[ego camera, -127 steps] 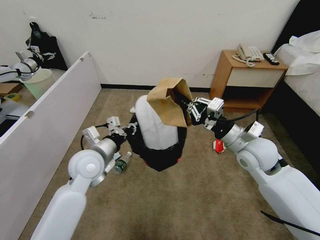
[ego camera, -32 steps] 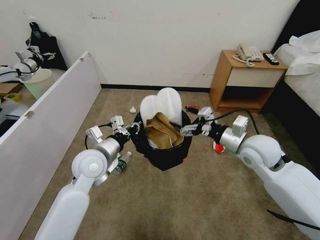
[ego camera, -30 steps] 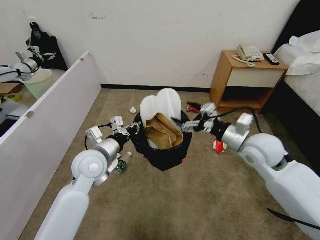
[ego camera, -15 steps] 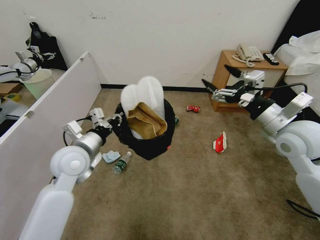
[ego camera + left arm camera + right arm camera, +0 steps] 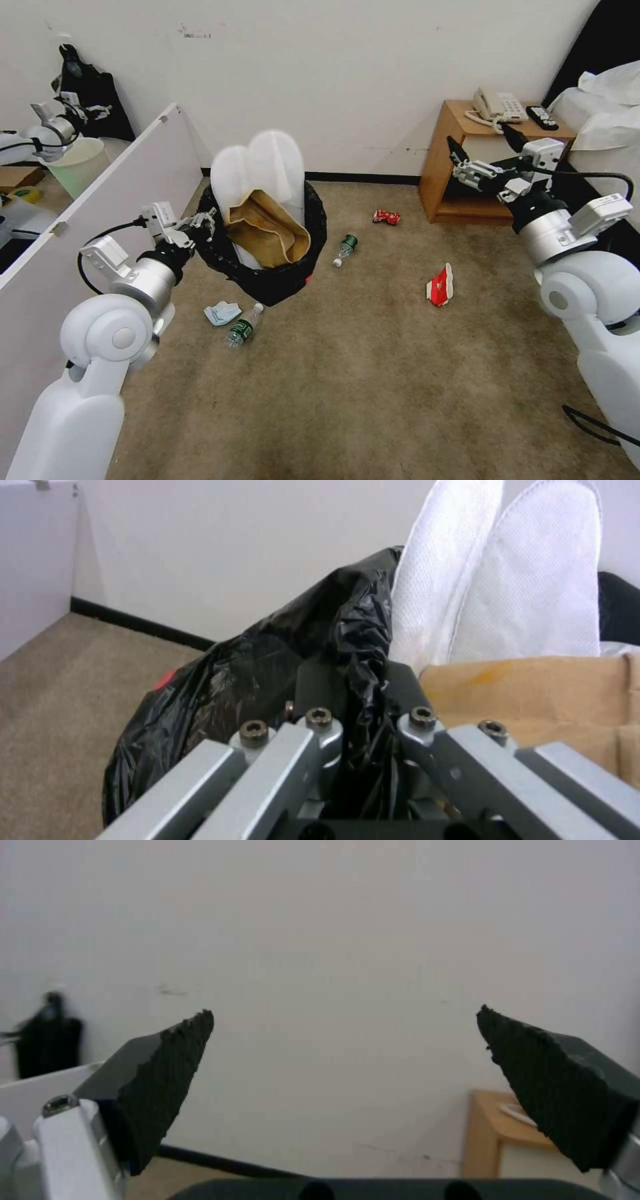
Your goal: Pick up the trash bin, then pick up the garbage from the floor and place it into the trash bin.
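Note:
My left gripper [image 5: 200,223] is shut on the rim of the trash bin [image 5: 270,283], gripping the black bag draped over it, and holds the bin off the floor [image 5: 373,373]. White slippers [image 5: 257,167] and a brown paper bag [image 5: 267,227] stick out of the bin. In the left wrist view the gripper [image 5: 363,715] pinches the bag [image 5: 267,655] beside the slippers [image 5: 507,580] and paper bag [image 5: 533,690]. My right gripper [image 5: 483,143] is open and empty, raised by the nightstand; it [image 5: 347,1060] faces the wall. On the floor lie two bottles [image 5: 343,248] [image 5: 243,327], a red can [image 5: 386,217], a carton [image 5: 440,285] and a blue mask [image 5: 222,312].
A white partition panel [image 5: 100,220] runs along the left. A wooden nightstand [image 5: 493,160] with a phone stands at the back right, a bed [image 5: 600,133] beside it. A pale bucket [image 5: 77,163] sits behind the panel. Open carpet lies in front.
The right gripper let the paper bag go into the bin, opened, and pulled back up to the right. The left arm carried the bin left and upward.

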